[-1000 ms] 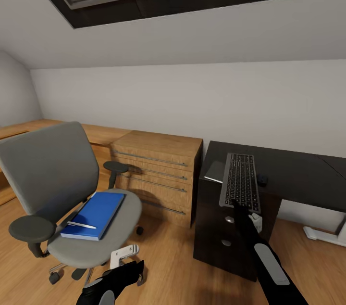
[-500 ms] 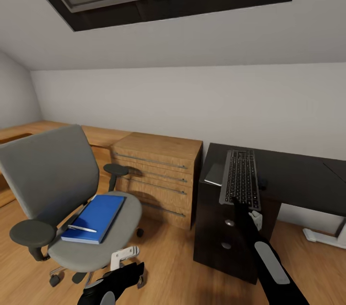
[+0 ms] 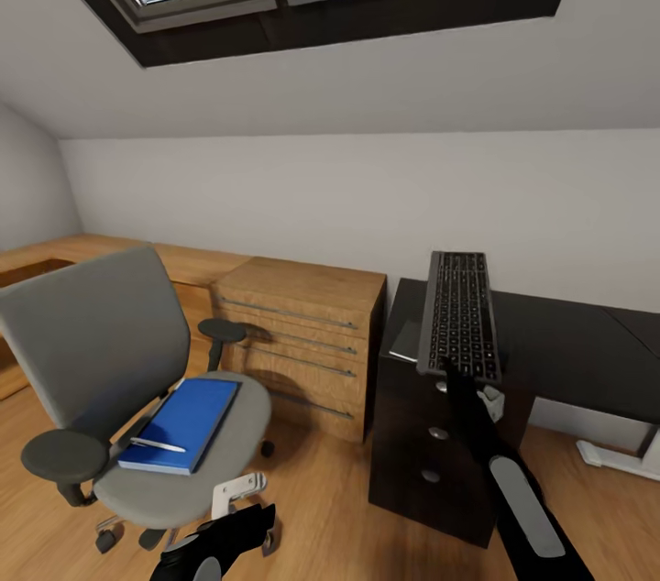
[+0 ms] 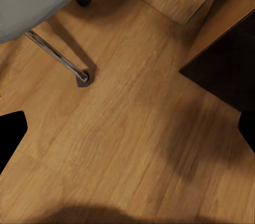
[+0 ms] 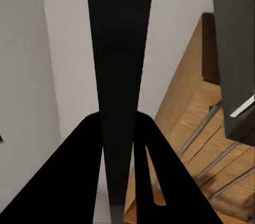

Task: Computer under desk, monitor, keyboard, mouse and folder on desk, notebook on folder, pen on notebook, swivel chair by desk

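My right gripper [image 3: 456, 368] is shut on the near end of the dark keyboard [image 3: 458, 313], which hangs tilted above the black desk [image 3: 568, 334]. In the right wrist view the keyboard [image 5: 119, 70] runs edge-on as a dark strip between the fingers [image 5: 79, 181]. A blue folder [image 3: 185, 421] lies on the seat of the grey swivel chair [image 3: 96, 347], with a pen [image 3: 156, 445] on it. A thin grey pad [image 3: 406, 343] rests on the desk's left corner. My left gripper [image 4: 127, 131] is open, low over the floor beside the chair's base. The mouse is hidden behind the keyboard.
A wooden chest of drawers [image 3: 302, 324] stands between the chair and the desk. The desk's black drawer unit [image 3: 426, 453] faces me. The white foot of the desk's leg frame stands on the wooden floor [image 4: 133, 128] under the desk at right. Skylights sit in the sloped ceiling.
The right gripper has raised the keyboard off the desk and tipped its far end up, covering the mouse. The view has also shifted slightly.
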